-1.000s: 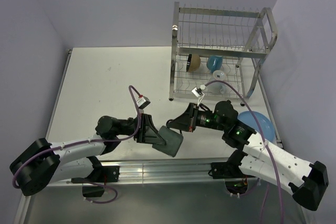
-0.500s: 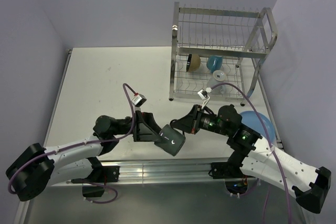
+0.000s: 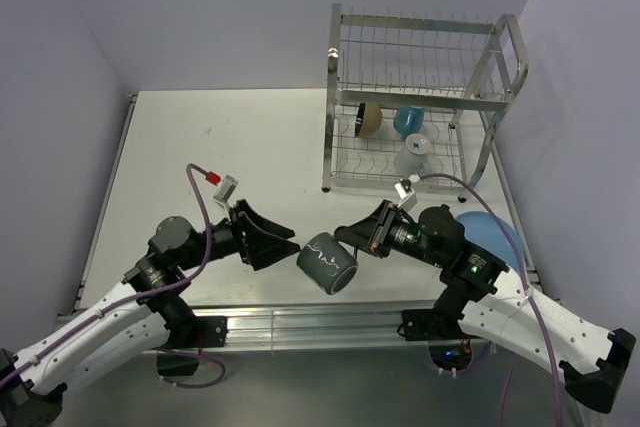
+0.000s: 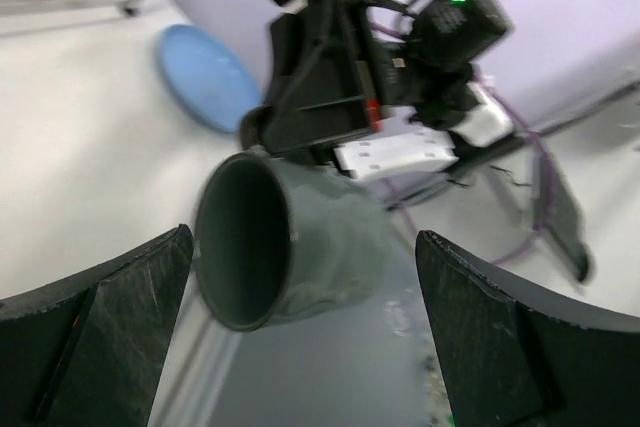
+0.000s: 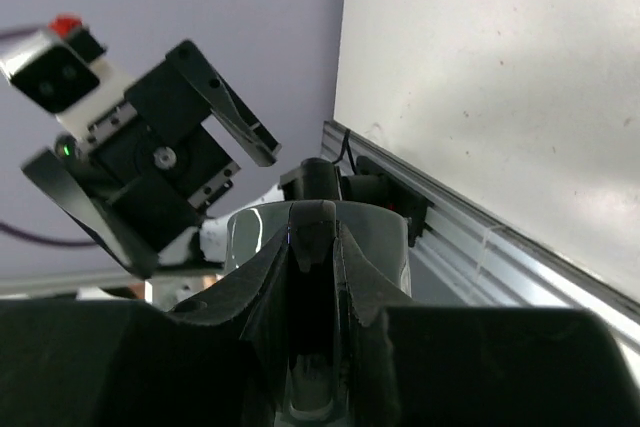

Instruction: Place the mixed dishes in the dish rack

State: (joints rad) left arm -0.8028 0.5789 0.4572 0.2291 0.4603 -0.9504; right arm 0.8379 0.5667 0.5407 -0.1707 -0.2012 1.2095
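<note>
- White table (image 3: 200, 147), lilac walls; dish rack (image 3: 420, 47) at far right.
- The right claw (image 3: 345, 240) is clamped on the dark grey mug (image 3: 327, 264), aloft near the front edge; the left claw (image 3: 288, 249) gapes beside it.
- Risk: that one-sided pinch may let the mug swivel or drop.

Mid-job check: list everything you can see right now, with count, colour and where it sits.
dish rack: 1, shiny steel, two tiers, far right of the table
bowl: 1, tan outside, lower tier, left
light blue mug: 1, lower tier, right of the bowl
white mug: 1, lower tier, nearer the front
plate: 1, light blue, on the table beside the right arm
dark grey mug: 1, on its side, between the two grippers
table: 1, white
left gripper: 1, black, open, facing the mug's mouth
right gripper: 1, black, shut on the dark grey mug
</note>
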